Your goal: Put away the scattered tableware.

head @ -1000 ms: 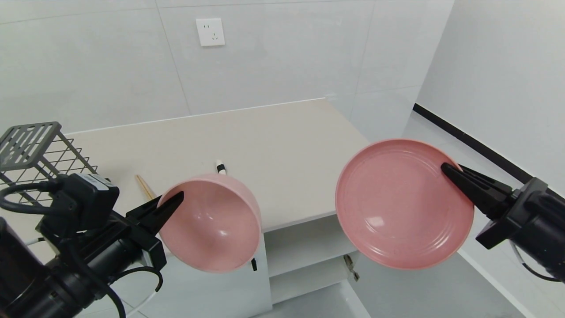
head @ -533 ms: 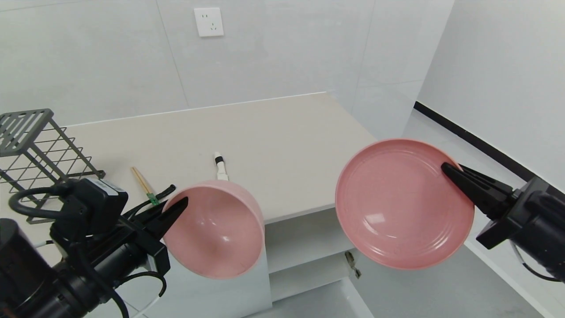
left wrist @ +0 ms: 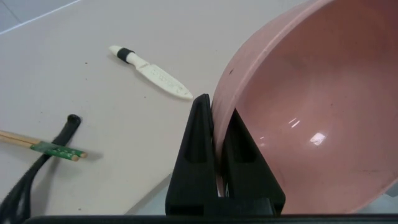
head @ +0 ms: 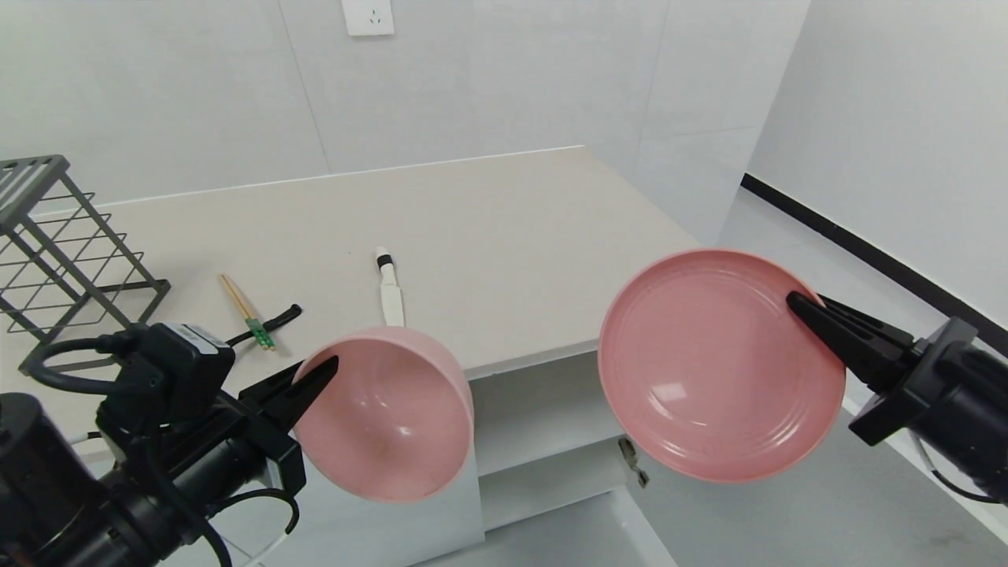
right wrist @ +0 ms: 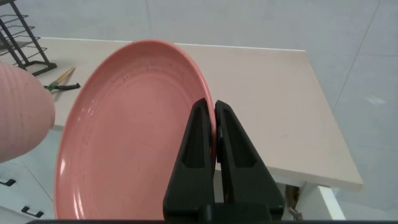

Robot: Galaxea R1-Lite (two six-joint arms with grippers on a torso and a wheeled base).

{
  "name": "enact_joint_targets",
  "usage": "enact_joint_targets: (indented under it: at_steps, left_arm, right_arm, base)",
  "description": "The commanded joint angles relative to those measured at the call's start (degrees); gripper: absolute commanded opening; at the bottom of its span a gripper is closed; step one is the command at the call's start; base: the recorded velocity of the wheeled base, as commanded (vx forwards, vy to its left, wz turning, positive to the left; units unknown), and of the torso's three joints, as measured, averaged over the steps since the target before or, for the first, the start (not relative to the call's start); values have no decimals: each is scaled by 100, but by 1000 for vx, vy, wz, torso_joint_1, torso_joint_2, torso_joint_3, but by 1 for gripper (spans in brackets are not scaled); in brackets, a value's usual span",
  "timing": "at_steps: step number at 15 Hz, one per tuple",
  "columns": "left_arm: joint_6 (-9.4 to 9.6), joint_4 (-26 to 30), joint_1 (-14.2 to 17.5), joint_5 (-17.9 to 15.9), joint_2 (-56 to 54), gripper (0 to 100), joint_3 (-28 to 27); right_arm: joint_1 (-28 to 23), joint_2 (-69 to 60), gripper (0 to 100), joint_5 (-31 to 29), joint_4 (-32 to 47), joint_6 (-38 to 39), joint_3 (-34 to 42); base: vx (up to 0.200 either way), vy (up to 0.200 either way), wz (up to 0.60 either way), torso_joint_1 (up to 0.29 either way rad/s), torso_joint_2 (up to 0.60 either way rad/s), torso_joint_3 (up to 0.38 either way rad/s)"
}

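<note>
Left gripper [head: 329,364] pinches the pink bowl [head: 394,425] by its rim, right gripper [head: 794,300] the pink plate [head: 701,370]; both likely light, stiff, slippery, best gripped at the rim

My left jaws and my right jaws are black. The bowl [head: 394,425] is plain pink, and the plate [head: 709,370] is the same pink with faint rings going round inside it. The surface [head: 488,220] is pale creamy beige, the knife [head: 389,287] is white with one black band, the chopsticks [head: 246,311] are light wood with a green patterned bit, and the rack [head: 47,236] is dark grey wire in squares.
</note>
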Motion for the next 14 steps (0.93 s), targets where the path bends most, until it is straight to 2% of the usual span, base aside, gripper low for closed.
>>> enact_joint_targets:
  at_steps: [1,4,14]
  left_arm:
    - [3,-28,-22,-6,16,0,28]
    - [-6,-45,-48,3,25,0,28]
    - [-14,-45,-57,3,51,0,37]
  right_arm:
    - [3,8,0,1,-6,-3,15]
    - [3,8,0,1,-6,6,6]
    - [3,8,0,1,-6,-3,24]
  base:
    - [0,0,0,-246,496,237]
    - [0,0,0,-219,435,207]
    - [0,0,0,-97,194,95]
